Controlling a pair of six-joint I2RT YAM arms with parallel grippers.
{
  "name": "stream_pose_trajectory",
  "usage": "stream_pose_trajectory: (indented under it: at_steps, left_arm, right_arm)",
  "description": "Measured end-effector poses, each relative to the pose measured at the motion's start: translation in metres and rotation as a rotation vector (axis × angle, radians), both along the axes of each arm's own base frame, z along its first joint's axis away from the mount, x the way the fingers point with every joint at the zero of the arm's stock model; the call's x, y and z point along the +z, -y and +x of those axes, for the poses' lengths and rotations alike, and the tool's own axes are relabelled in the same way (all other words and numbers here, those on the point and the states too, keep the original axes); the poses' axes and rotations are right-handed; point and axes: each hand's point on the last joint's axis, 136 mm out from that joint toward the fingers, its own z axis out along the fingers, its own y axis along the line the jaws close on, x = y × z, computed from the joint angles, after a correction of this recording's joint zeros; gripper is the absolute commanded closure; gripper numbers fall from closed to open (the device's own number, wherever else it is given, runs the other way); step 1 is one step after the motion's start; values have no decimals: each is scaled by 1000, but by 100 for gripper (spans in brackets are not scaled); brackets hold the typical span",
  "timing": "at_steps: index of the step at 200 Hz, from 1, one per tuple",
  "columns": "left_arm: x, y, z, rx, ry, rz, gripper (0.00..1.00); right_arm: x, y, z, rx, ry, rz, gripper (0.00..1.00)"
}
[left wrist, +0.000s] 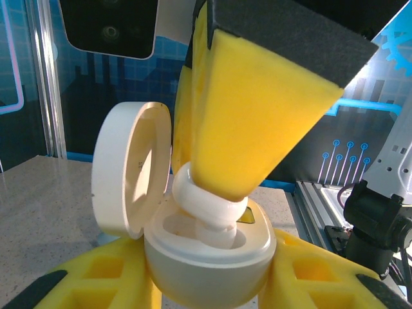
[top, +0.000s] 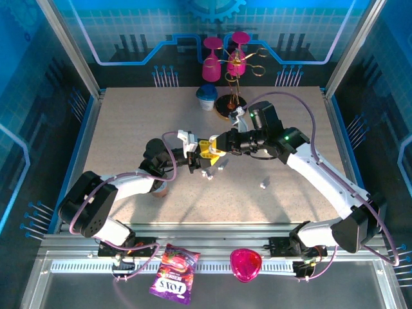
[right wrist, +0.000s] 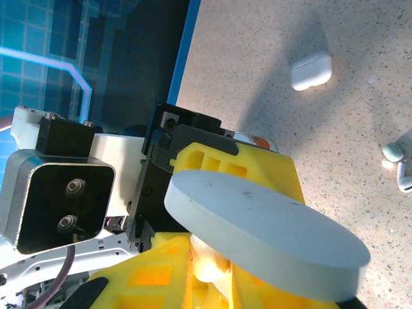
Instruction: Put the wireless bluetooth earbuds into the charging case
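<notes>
Jaws of the left gripper [left wrist: 206, 286] are clenched on the lower shell of the charging case [left wrist: 212, 261]. They press in from 8 o'clock and 4 o'clock of the shell in the left wrist view. The case appears to be held up off the counter [right wrist: 257, 58] with its mouth facing the other arm. I judge that grip is meant to give a steady, raised socket, not one that could skid about on the counter. Its lid [left wrist: 129, 170] is swung open and stands nearly upright at 9 o'clock of the shell, clear of the wells.

Jaws of the right gripper [left wrist: 203, 183] reach in from 12 o'clock, grasping one earbud [left wrist: 205, 205] by its bulb. The stem end points down into a well of the case. The stem seems partly in while the bulb sits above the rim, so seating looks under way but not finished. Pinching the bulb probably leaves the stem free to lead into the well.

In the right wrist view a second case [right wrist: 311, 69], closed, lies on the counter at 1 o'clock. Loose earbuds [right wrist: 399, 164] lie at 3 o'clock by the frame edge, well apart from it, and are likely next in turn.
</notes>
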Motion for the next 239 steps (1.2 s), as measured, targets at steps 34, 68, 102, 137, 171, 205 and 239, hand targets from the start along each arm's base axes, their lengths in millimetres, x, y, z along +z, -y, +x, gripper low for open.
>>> stream_pose_trajectory:
  at_steps: [34, 68, 102, 137, 171, 205, 239]
  left_arm:
    - [0, 0, 0, 0, 1, 0, 78]
    - [0, 0, 0, 0, 1, -1, 78]
    - [0, 0, 0, 0, 1, -1, 78]
    - [0, 0, 0, 0, 1, 0, 78]
    - [-1, 0, 0, 1, -2, 2, 78]
    - [0, 0, 1, 4, 2, -1, 78]
    - [3, 0, 0, 7, 35, -5, 78]
  right_arm:
    - [1, 1, 0, -1, 3, 0, 82]
    - [2, -1, -1, 6, 1, 10, 82]
    - [3, -2, -1, 14, 3, 16, 81]
    - [2, -3, -1, 17, -2, 14, 77]
    - [3, 0, -1, 12, 10, -4, 65]
    - [5, 5, 0, -1, 28, -40, 60]
    - [8, 12, 1, -12, 63, -85, 57]
